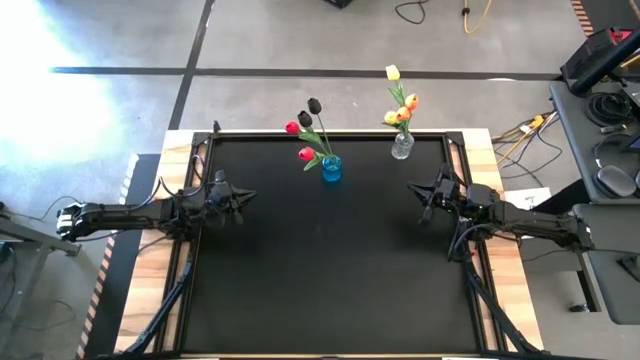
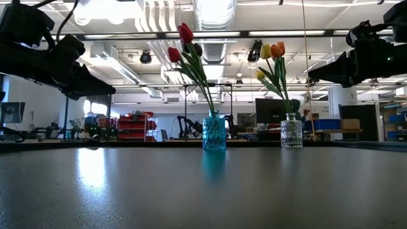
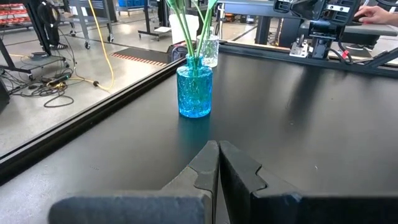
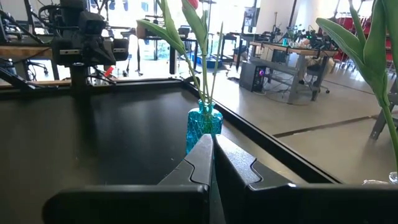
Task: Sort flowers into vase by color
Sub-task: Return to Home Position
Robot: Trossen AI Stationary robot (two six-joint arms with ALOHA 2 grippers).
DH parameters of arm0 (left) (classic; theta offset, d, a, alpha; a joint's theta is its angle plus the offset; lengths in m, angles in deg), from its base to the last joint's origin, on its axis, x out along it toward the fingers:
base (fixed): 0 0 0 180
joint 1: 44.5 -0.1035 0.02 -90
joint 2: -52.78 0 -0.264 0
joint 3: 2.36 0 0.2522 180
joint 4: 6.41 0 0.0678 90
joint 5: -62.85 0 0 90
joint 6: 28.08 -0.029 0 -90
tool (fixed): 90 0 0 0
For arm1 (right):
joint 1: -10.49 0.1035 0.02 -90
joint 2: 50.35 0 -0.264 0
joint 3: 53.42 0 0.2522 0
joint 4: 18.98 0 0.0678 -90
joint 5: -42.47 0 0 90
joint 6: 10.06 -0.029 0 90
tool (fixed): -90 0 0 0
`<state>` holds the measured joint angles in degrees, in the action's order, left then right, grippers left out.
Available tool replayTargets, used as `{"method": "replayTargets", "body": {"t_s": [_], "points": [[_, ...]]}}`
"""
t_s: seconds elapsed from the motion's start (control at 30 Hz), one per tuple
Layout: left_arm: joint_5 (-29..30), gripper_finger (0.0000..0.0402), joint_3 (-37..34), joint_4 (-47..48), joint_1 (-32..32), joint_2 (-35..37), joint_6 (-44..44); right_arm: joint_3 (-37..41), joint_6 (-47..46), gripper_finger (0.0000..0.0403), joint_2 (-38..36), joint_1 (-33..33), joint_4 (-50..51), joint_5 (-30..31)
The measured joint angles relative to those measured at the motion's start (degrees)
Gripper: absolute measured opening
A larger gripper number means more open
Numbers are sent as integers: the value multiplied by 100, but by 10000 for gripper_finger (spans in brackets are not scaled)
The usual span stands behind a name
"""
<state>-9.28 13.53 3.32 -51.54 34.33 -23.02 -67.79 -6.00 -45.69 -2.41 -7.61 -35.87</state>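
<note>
A blue glass vase (image 1: 331, 168) stands near the table's far edge with red and near-black tulips (image 1: 305, 128) stuck in it by their stems; it also shows in the left wrist view (image 3: 194, 91) and right wrist view (image 4: 203, 129). A clear glass vase (image 1: 402, 147) to its right holds yellow and orange tulips (image 1: 401, 105). In the low view both vases stand upright, blue (image 2: 214, 131) and clear (image 2: 291, 133). My left gripper (image 1: 248, 196) hovers shut at the table's left, my right gripper (image 1: 413, 189) shut at the right. Neither holds anything.
The black table top (image 1: 330, 270) lies bare between and in front of the arms, framed by a raised black rail (image 1: 455, 160). Cables and equipment (image 1: 610, 70) sit off the table to the right. A person's hand (image 3: 376, 11) shows at a far desk.
</note>
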Motion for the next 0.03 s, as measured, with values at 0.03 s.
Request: {"method": "replayTargets", "body": {"t_s": [0.03], "points": [[0,0,1,0,1,0,0,0,0,9,0,0,0,0]]}}
